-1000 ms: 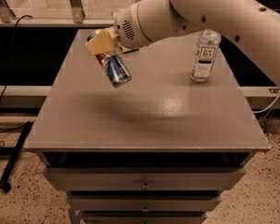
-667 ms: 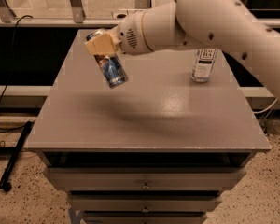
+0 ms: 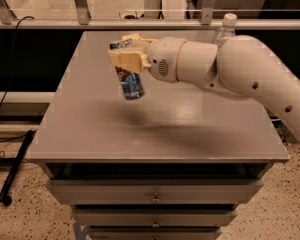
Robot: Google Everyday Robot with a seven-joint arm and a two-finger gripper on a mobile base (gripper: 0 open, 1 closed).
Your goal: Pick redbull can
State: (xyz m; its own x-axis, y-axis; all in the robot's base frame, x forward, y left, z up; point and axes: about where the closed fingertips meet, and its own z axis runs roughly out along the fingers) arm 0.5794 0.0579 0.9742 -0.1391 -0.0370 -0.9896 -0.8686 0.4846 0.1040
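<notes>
The gripper (image 3: 126,59) is clenched on the upper part of the redbull can (image 3: 132,86) and holds it in the air above the left-rear part of the grey table (image 3: 90,134). The can does not touch the table top. It hangs tilted, with its silver top toward the table's rear-left corner and its blue bottom toward the table's middle. A soft shadow (image 3: 145,121) lies on the table below it.

Compared with a second ago, the can is at almost the same place over the table, only a little closer to the table's middle. The white arm (image 3: 240,74) has swung lower across the right-rear part of the table. It now covers most of the clear plastic bottle (image 3: 225,30) standing there, so only the white cap and shoulders show above the arm.
</notes>
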